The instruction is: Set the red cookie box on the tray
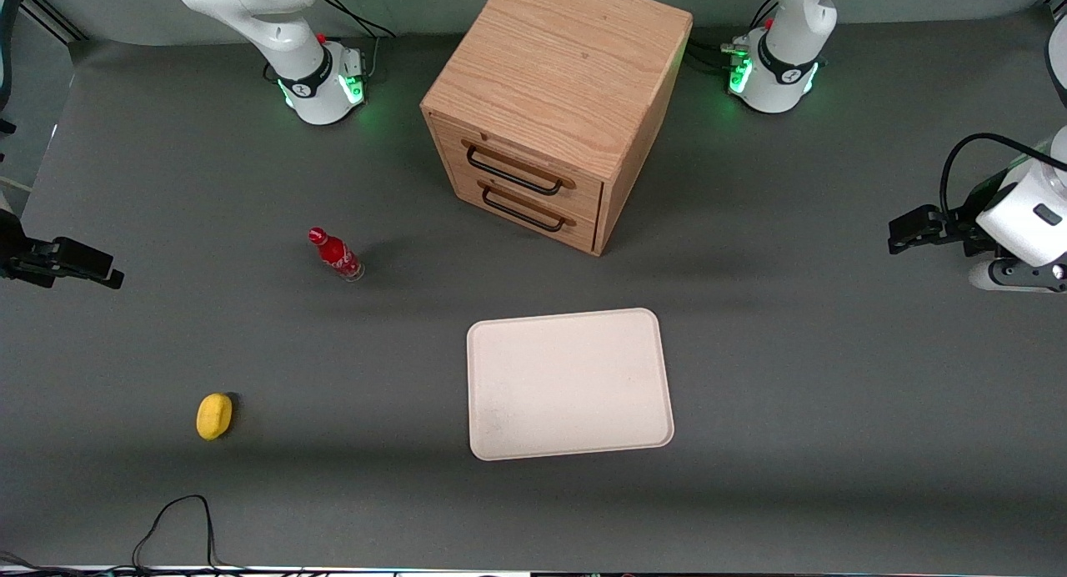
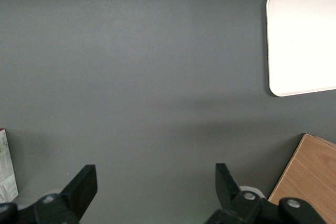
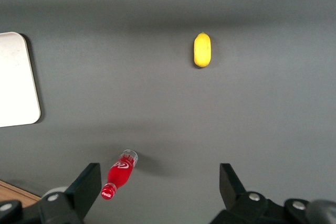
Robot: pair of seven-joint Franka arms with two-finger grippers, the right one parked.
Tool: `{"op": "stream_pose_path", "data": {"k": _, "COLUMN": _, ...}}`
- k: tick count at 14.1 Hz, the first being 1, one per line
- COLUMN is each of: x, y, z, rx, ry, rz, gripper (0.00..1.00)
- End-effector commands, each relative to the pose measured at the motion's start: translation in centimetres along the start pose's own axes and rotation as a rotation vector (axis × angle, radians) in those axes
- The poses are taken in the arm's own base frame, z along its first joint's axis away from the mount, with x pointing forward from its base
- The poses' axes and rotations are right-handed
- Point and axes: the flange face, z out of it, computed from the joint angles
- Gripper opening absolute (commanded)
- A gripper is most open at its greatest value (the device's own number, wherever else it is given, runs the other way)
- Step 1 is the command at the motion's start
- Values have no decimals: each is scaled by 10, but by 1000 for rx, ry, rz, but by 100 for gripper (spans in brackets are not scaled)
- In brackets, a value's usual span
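The gripper point(image 2: 152, 192) hangs over bare table at the working arm's end, fingers spread wide, holding nothing. The box point(image 2: 6, 166) only peeks in at the wrist view's edge, roughly 9 o'clock from the fingers. Thin cardboard, so probably light and crushable; I'd pinch across the thin edges. The tray point(image 1: 569, 383) sits well apart, bare.

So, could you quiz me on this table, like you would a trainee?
1. True or false: the tray has nothing on it.
2. How many handles does the cabinet show? A one, B two, C three.
3. Fill in: the pincer, over bare table at the working arm's end, is ____.
Key: 1 true; 2 B; 3 open.
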Motion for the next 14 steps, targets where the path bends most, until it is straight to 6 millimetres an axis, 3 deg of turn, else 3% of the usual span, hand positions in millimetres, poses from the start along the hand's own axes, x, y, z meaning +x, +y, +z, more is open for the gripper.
{"op": "stream_pose_path", "data": {"k": 1, "x": -7, "y": 2, "z": -7, "rx": -2, "ry": -7, "rz": 14, "gripper": 100}}
{"op": "stream_pose_path", "data": {"k": 4, "x": -6, "y": 0, "z": -4, "rx": 5, "ry": -16, "rz": 13, "gripper": 100}}
{"op": "stream_pose_path", "data": {"k": 6, "x": -11, "y": -16, "z": -3, "rx": 26, "ry": -39, "rz": 32, "gripper": 100}}
{"op": "stream_pose_path", "data": {"k": 9, "x": -28, "y": -104, "z": -4, "rx": 19, "ry": -51, "rz": 31, "gripper": 100}}
{"op": "stream_pose_path", "data": {"k": 11, "x": -48, "y": -185, "z": -1, "rx": 1, "ry": -53, "rz": 29, "gripper": 100}}
{"op": "stream_pose_path", "data": {"k": 14, "x": -98, "y": -314, "z": 16, "rx": -18, "ry": -39, "rz": 2, "gripper": 100}}
